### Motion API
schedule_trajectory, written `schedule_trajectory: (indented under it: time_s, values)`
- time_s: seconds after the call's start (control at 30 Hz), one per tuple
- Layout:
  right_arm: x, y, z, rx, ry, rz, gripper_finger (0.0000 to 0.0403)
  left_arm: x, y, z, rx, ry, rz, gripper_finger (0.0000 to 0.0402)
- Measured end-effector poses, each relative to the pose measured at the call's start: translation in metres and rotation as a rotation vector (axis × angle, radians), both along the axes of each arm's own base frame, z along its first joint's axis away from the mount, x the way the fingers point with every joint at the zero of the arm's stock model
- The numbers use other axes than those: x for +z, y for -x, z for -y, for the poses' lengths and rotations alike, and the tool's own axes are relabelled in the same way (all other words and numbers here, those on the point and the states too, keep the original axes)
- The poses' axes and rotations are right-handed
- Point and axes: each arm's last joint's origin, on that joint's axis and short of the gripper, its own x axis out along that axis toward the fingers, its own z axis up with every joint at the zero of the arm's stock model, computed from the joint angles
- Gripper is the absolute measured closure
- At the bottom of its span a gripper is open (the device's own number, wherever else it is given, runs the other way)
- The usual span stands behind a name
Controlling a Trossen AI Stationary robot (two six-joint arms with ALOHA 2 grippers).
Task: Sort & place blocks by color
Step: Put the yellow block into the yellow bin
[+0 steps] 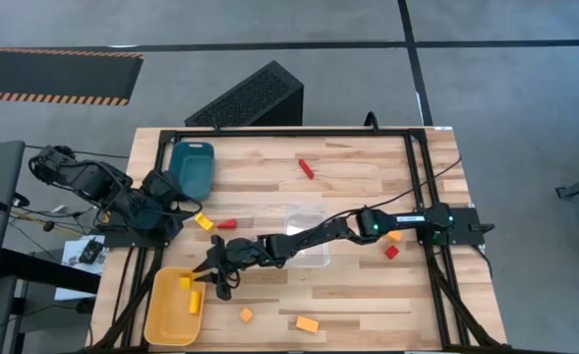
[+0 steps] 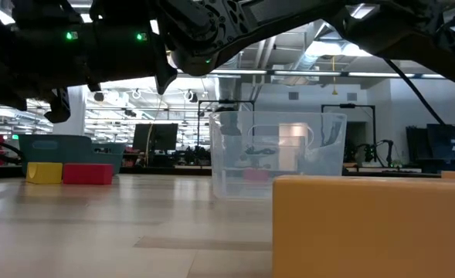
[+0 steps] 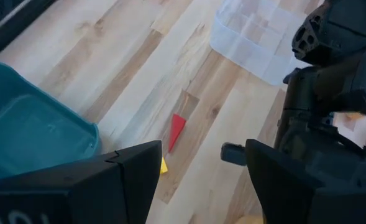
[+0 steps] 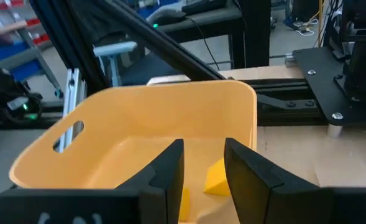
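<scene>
Hovering over the yellow tray's (image 1: 161, 320) rim, the right gripper (image 1: 213, 282) has its fingers slightly parted, holding nothing. Two yellow blocks (image 1: 192, 295) lie in the tray. The left gripper (image 1: 176, 202) waits open near the teal tray (image 1: 193, 165).

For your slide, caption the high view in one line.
Right gripper hangs over the yellow tray, two yellow blocks inside; left gripper waits by the teal tray.
</scene>
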Motion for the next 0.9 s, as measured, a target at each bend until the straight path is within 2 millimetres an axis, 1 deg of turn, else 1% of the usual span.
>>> schedule_trajectory:
  time_s: [0.13,0.2,0.3,0.4,0.57,0.7,0.8,0.9]
  values:
    - [0.008,0.0,0.001,-0.008,-0.055,0.016,0.0276,0.0,0.0,0.0,-0.004,0.006,-0.003,0.018]
    - [0.02,0.001,0.004,-0.012,-0.062,0.029,0.0282,0.0,0.0,0.0,-0.004,0.006,-0.003,0.018]
    - [0.05,0.005,0.008,-0.016,-0.052,0.041,0.0288,0.0,0.0,0.0,-0.001,0.001,-0.001,0.018]
    - [0.085,0.015,0.016,-0.021,0.007,-0.012,0.0295,0.0,0.0,0.0,-0.006,-0.018,0.003,0.018]
    - [0.133,0.045,0.033,-0.041,0.157,-0.21,0.0317,0.001,-0.001,-0.001,0.009,-0.068,0.029,0.018]
    - [0.171,0.077,0.045,-0.121,0.247,-0.35,0.0346,0.003,-0.004,-0.001,0.026,-0.075,0.072,0.018]
    - [0.189,0.1,0.052,-0.159,0.317,-0.448,0.0375,0.005,-0.006,0.0,0.033,-0.058,0.109,0.018]
    - [0.202,0.12,0.057,-0.16,0.361,-0.51,0.0396,0.007,-0.008,0.001,0.045,-0.037,0.134,0.018]
